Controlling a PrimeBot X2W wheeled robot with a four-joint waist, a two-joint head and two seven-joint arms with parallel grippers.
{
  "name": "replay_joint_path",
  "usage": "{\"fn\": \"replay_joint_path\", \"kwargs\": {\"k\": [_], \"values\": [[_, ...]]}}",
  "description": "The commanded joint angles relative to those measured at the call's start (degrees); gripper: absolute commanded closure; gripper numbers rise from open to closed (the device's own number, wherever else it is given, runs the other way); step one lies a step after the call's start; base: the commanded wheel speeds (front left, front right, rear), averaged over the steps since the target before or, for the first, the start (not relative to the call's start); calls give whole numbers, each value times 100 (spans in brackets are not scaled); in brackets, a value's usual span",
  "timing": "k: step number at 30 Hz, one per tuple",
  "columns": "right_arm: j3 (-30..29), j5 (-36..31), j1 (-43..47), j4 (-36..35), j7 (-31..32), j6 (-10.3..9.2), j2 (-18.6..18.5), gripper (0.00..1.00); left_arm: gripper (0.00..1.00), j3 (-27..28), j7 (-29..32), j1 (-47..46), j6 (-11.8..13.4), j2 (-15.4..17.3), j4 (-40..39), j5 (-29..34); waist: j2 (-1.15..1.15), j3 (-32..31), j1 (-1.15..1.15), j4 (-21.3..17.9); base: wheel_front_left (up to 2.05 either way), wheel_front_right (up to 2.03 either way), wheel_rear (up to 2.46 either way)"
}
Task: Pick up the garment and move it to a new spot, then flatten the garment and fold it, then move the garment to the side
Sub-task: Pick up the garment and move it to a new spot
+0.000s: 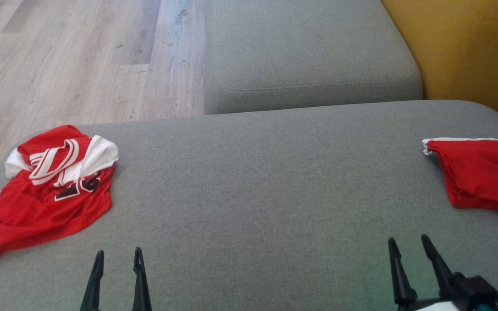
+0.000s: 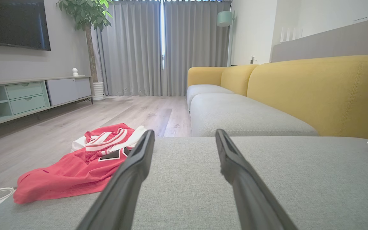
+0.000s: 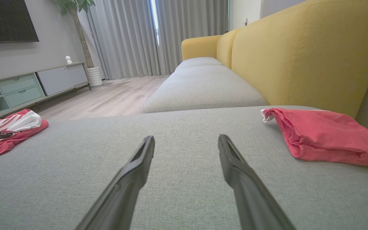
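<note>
Left end effector [image 1: 117,255] and right end effector [image 1: 407,239] are hovering released (empty) — pickup looks pending, probably reaching for the jersey [image 1: 43,194] next.

Grey cushion [image 1: 253,181] bears red jersey [image 1: 46,194] and folded red garment [image 1: 482,177].

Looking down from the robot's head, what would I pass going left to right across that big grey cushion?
crumpled red and white jersey → left gripper, open → right gripper, open → bundled red garment with a white edge
</note>
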Motion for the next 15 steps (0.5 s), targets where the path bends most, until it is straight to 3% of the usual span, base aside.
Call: {"fn": "replay_joint_path", "kwargs": {"k": [1,7,15], "values": [[178,61,-132,-185,-62,37,-31,0,0,196,-29,-227,12,-31,-164,60,0,4,0,2,0,0,0],[177,78,-91,-160,-62,37,-31,0,0,192,-29,-246,-3,-31,-108,48,0,5,0,244,0,0,0],[274,153,-51,-209,-62,37,-30,0,0,274,-29,-238,-13,-31,-95,111,0,64,0,1138,0,0,0]]}}
